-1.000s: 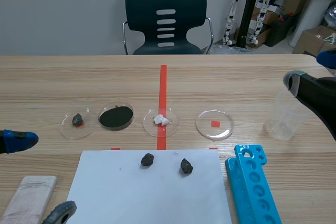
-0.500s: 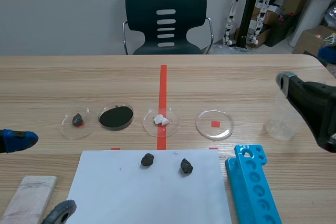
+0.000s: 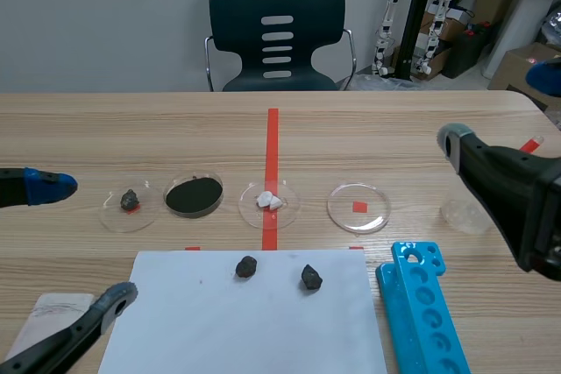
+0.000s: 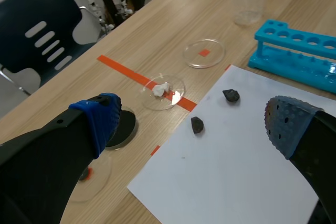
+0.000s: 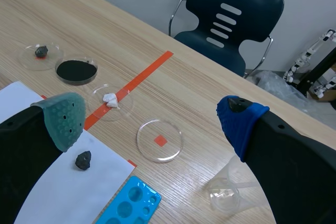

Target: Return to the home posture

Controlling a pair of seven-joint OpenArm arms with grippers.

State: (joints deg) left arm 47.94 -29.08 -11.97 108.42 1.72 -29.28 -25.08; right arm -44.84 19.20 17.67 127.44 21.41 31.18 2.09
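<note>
The tabletop (image 3: 394, 120) carries a white sheet (image 3: 263, 326) at its robot-side edge, with a blue tube rack (image 3: 422, 317) beside it. The left end effector (image 4: 192, 121) hangs above the left edge, fingers apart. The right end effector (image 5: 153, 120) hangs above the right edge, fingers apart

Left arm comes in low at the table's near left corner, left gripper (image 3: 86, 242) with fingers spread wide. Right arm's over the right edge, right gripper (image 3: 501, 108) splayed wide too.

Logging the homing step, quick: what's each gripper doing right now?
Left gripper: open, holding nothing.
Right gripper: open, holding nothing.
</note>
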